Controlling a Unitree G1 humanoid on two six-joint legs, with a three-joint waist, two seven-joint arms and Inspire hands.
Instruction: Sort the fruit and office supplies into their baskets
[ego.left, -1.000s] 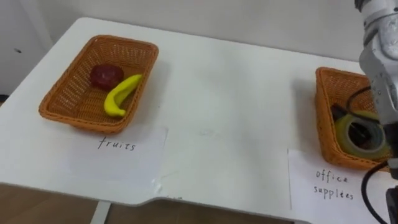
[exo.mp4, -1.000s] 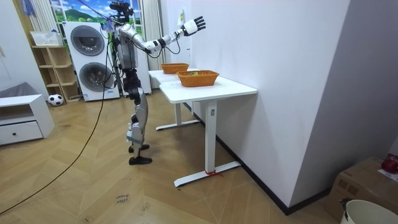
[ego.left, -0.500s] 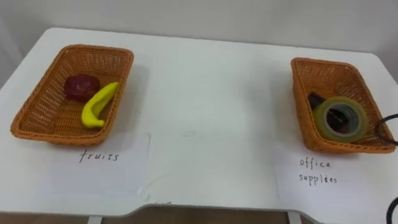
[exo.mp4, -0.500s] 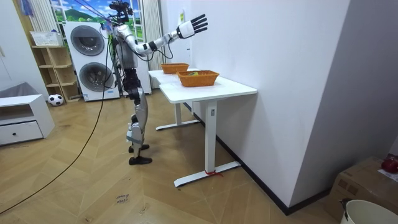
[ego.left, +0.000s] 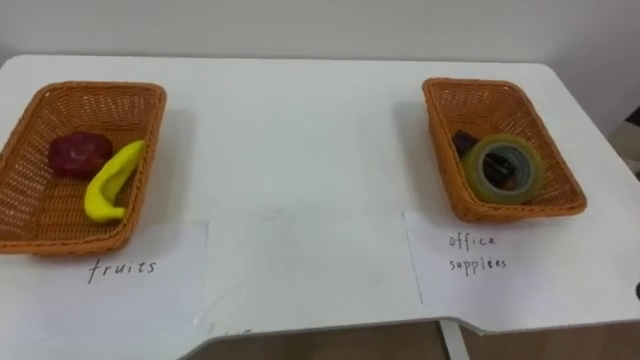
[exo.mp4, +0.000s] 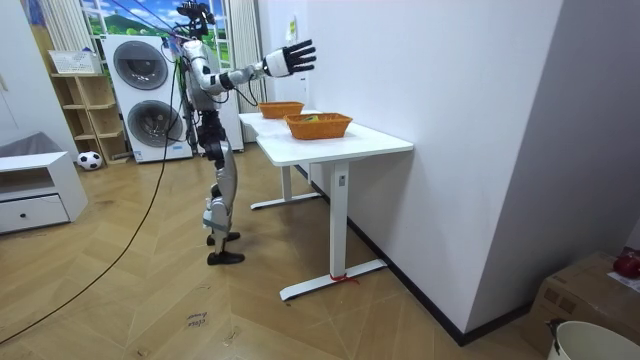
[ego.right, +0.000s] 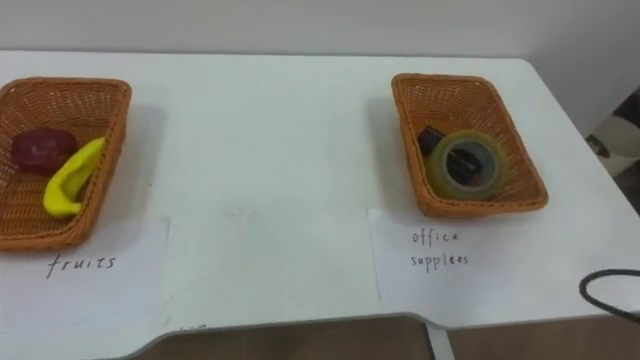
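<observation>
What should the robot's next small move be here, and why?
Probably lower the raised, open right hand to rest: the banana and red fruit lie in the fruits basket, the tape roll in the office supplies basket, and nothing unsorted lies on the table.

Head cameras: the 2 eye views look steeply down from close range onto the white table (ego.left: 300, 130), facing the wall behind it. Both cover the same stretch: fruit basket (ego.left: 95, 88) at left, office-supplies basket (ego.left: 520, 212) at right, and 2 paper labels (ego.left: 120, 290) (ego.left: 480, 275) along the near edge. In the right eye view everything sits slightly further left.

Room camera: it stands well off on the floor and looks along the table from its end, with the robot at the table's side and washing machines (exo.mp4: 145, 100) behind. It shares the table and both baskets with the eye views.
</observation>
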